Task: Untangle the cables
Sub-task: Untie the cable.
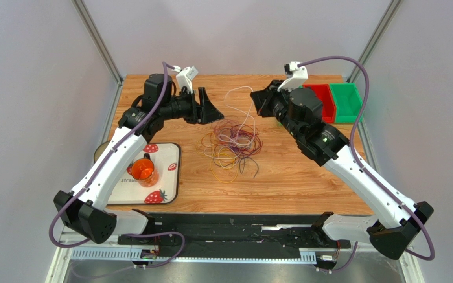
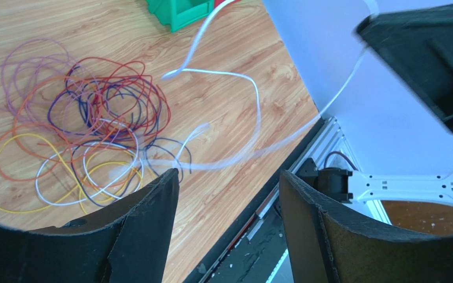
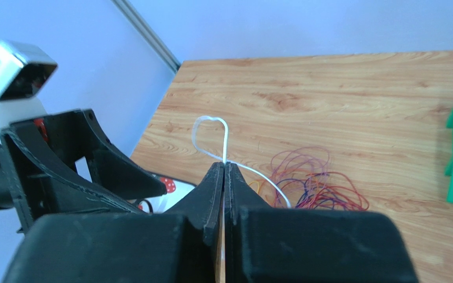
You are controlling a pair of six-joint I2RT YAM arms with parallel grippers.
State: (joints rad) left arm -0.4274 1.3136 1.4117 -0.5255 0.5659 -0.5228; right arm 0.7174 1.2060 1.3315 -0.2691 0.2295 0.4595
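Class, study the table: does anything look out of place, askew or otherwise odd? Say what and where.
One white cable leaves the coloured tangle and hangs in the air in a loose loop, pinched in the shut right hand, while the left hand stands open nearby. Nothing looks spilled or damaged.

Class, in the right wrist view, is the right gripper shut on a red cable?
No, the right gripper is pinched shut on a white cable, while the red cables lie loose on the table.

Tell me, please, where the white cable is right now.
In the top view, the white cable runs from the shut right hand, near the far middle of the table, down into the coloured tangle at the centre.
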